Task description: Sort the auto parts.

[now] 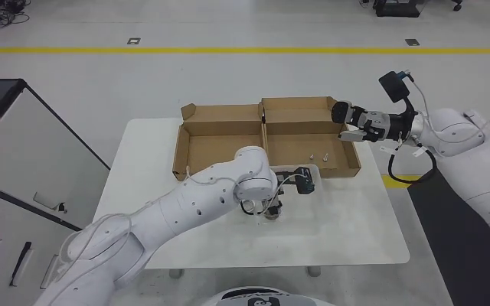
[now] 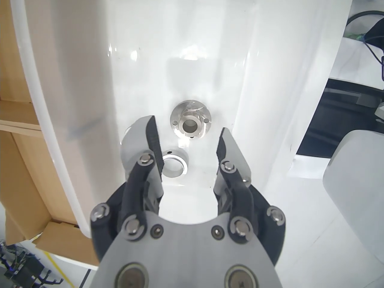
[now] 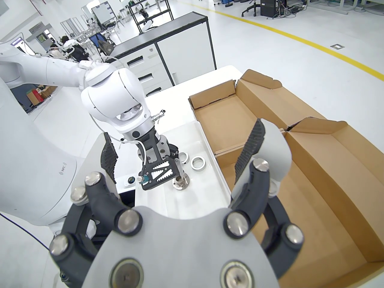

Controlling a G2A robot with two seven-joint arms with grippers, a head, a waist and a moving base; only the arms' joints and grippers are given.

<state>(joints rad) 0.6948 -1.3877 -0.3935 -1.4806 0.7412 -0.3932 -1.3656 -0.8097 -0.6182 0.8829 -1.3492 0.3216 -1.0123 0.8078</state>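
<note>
Desk (image 1: 360, 222), white top. A cardboard box (image 1: 222, 122) with two open compartments side by side lies on its far half. A shallow white tray (image 2: 270, 61) sits just in front of the box, near the divider.

Left gripper (image 2: 187, 127): poised low over the tray, pointing down into it. Fingers (image 2: 151, 139) stand moderately apart and grip nothing. A metal flanged hub (image 2: 190, 122) stands on its flange on the tray floor, just beyond the fingertips and in line with the gap, untouched as far as I can see. A metal ring (image 2: 175, 166) lies flat beside it, partly hidden behind one finger. A second ring (image 3: 183, 157) lies next to the first, close by the left gripper.

Right gripper (image 1: 342, 124): above the right-hand end of the box, at its far corner. Fingers spread wide, empty.

Right compartment: small pale parts (image 1: 312, 156) on the floor near its front wall; too small to identify.
</note>
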